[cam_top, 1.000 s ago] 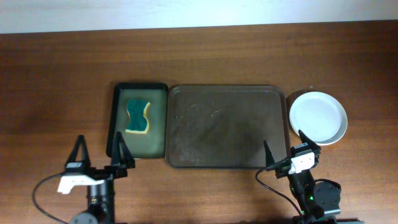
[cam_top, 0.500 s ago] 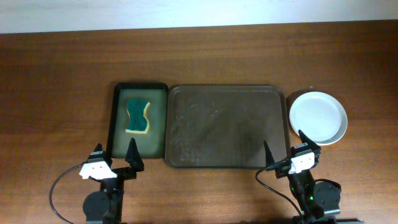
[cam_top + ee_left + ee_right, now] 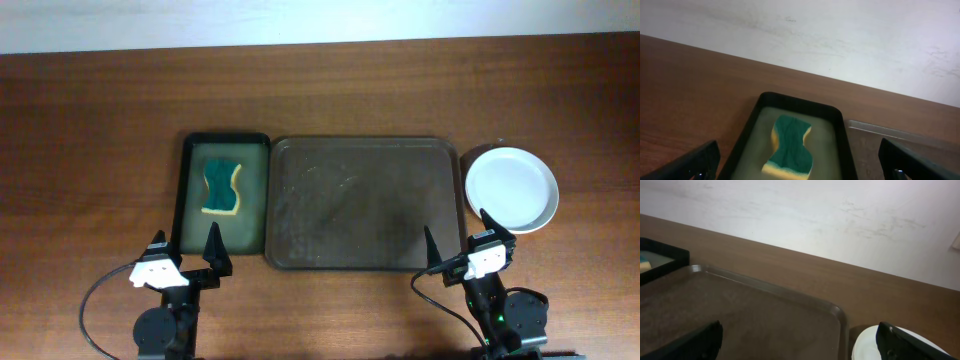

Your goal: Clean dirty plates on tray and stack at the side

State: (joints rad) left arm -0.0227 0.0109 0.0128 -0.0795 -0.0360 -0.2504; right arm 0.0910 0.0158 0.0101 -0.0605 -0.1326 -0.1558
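Note:
The dark brown tray (image 3: pixel 365 203) lies in the middle of the table with nothing on it; faint marks show on its surface. The white plates (image 3: pixel 511 189) sit on the table just right of the tray and look like one round disc from above; I cannot tell how many there are. My left gripper (image 3: pixel 186 245) is open and empty near the front edge, below the black tray. My right gripper (image 3: pixel 460 238) is open and empty at the brown tray's front right corner. In the right wrist view the tray (image 3: pixel 765 315) and a plate edge (image 3: pixel 867 345) show between the open fingers.
A narrow black-rimmed tray (image 3: pixel 190 200) with a greenish inside lies left of the brown tray and holds a green and yellow sponge (image 3: pixel 222 186). The sponge (image 3: pixel 790 145) also shows in the left wrist view. A white wall runs behind the table.
My left gripper has moved down and turned, and then stopped. The right arm, the plates and the trays have not moved.

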